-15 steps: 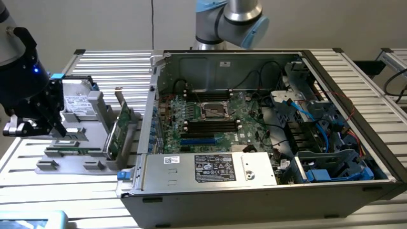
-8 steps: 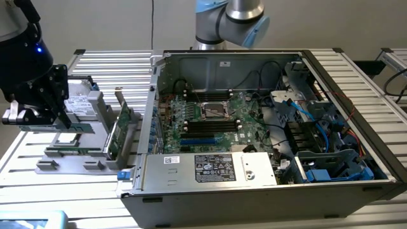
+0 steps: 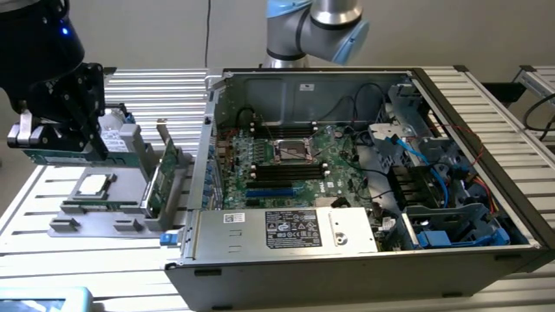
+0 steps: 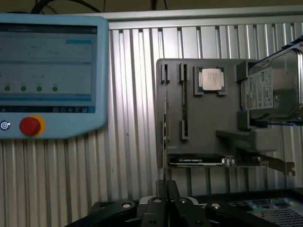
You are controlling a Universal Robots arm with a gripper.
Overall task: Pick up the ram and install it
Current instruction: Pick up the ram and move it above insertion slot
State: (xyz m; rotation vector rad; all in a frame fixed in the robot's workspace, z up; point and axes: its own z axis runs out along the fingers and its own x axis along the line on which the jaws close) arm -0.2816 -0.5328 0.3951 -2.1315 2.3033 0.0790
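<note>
The ram (image 3: pixel 51 156), a long narrow green stick, hangs level under my black gripper (image 3: pixel 54 147), whose fingers are shut on its upper edge. It is lifted above the far left end of the grey parts tray (image 3: pixel 87 224), well to the exterior view's left of the open computer case (image 3: pixel 347 260). In the wrist view my gripper (image 4: pixel 165 188) is shut, and the ram shows edge-on as a thin line (image 4: pixel 164 137) over the tray (image 4: pixel 208 118). The motherboard (image 3: pixel 286 159) lies flat inside the case with black memory slots (image 3: pixel 286 171) beside the processor socket (image 3: pixel 292 151).
On the tray sit a square silver processor (image 3: pixel 95 185), a larger green expansion card (image 3: pixel 169 170) standing on edge, and a hard drive (image 4: pixel 272 92). A teach pendant (image 4: pixel 47 71) with a red button lies beside the tray. Cables and drive cages fill the case's right side.
</note>
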